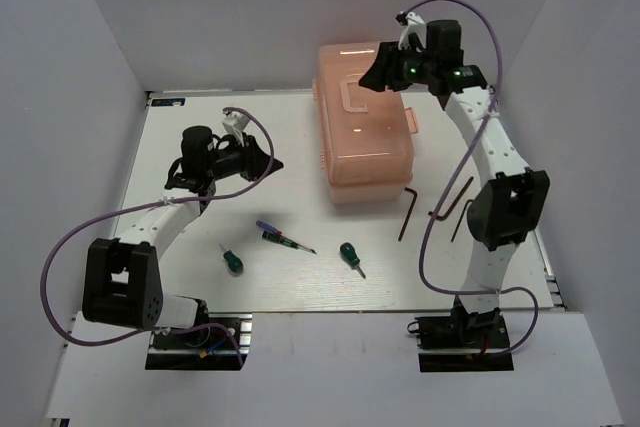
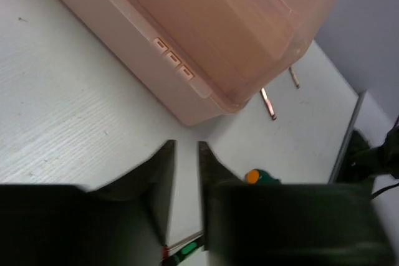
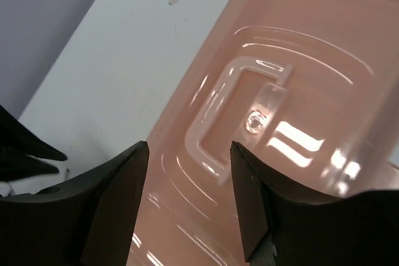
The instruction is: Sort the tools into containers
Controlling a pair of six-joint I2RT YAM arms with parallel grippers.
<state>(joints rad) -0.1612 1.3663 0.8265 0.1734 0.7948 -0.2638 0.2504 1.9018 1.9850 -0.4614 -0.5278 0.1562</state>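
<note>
Toolbox (image 3: pixel 312 42) lies closed beneath my right gripper (image 3: pixel 189 147), jaws wide and empty above its lid handle (image 3: pixel 206 109). My left gripper (image 2: pixel 187 144), jaws narrow, holds nothing; green screwdriver (image 2: pixel 262 177) lies nearby, to its side.

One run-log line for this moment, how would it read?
toolbox closed | seven tools on table | left gripper empty, slightly open | right gripper open over lid handle

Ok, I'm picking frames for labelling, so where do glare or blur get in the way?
Right wrist view: white glare streaks on the box lid beside its handle, and the right pincer is dark and soft. Left wrist view: only the pincers blurred, the near-black left pincer hiding most of a green-handled screwdriver. Top view: even light, sharp, one faint highlight on the lid.
</note>
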